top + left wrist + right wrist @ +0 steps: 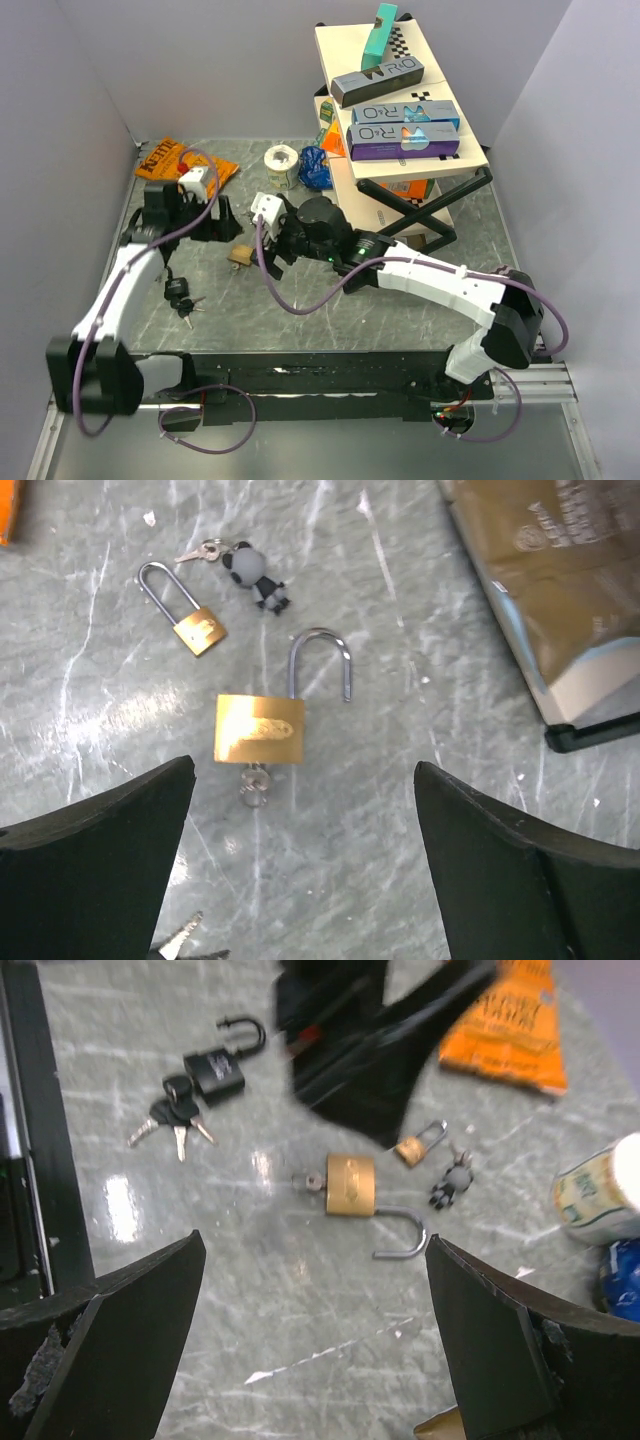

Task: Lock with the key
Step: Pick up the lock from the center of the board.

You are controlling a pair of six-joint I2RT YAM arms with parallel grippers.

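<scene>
Left claw point(305, 805) spread apart, empty, hovered above brass padlock point(259, 729), probably to steady body. Padlock lay flat on table point(420, 630) between claws, shackle point(321, 640) open, key point(255, 783) in keyhole. Right claw point(315, 1245) also apart, empty, probably for key.

Overhead top cam, wrists share brass padlock point(258, 730)

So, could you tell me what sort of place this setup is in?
Most likely a robotics lab test cell: a left arm and right arm bolted to a grey table boxed in by plain walls, with props scattered about: a brass padlock, a snack bag, stacked boxes.
</scene>
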